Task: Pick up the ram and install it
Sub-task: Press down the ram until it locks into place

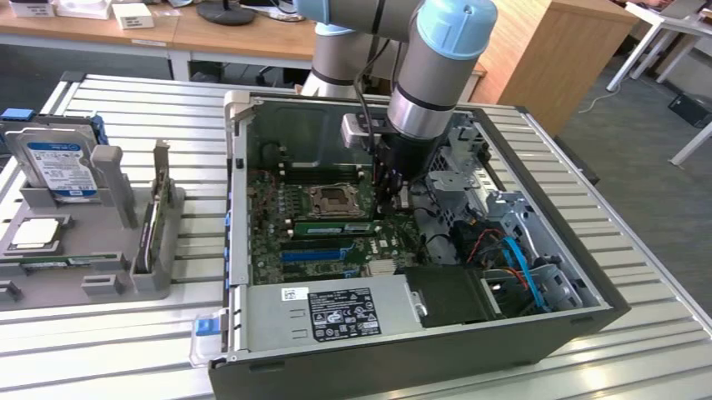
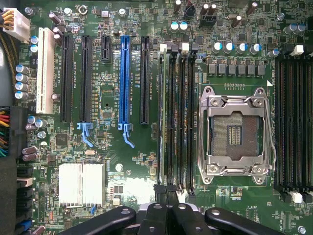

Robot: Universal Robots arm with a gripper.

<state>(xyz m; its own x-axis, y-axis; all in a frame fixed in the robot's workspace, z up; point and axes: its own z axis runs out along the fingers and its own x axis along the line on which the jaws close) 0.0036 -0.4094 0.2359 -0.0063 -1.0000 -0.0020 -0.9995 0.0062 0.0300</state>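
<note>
Counts, board under my wrist: one blue slot point(image 2: 124, 81). Three long black slots beside it point(image 2: 67, 78), plus one short black slot point(image 2: 105, 47). One white slot point(image 2: 45, 68). One CPU socket point(image 2: 237, 134), open. One silver heatsink point(image 2: 81, 183). One ram point(image 1: 332, 227) stick seated in the board.

Counts, worktop point(image 1: 634, 242): one PC case point(image 1: 239, 208); one grey holder tray point(image 1: 112, 279); one hard drive point(image 1: 56, 167) standing in it. One pincer point(image 2: 166, 191), mine.
</note>
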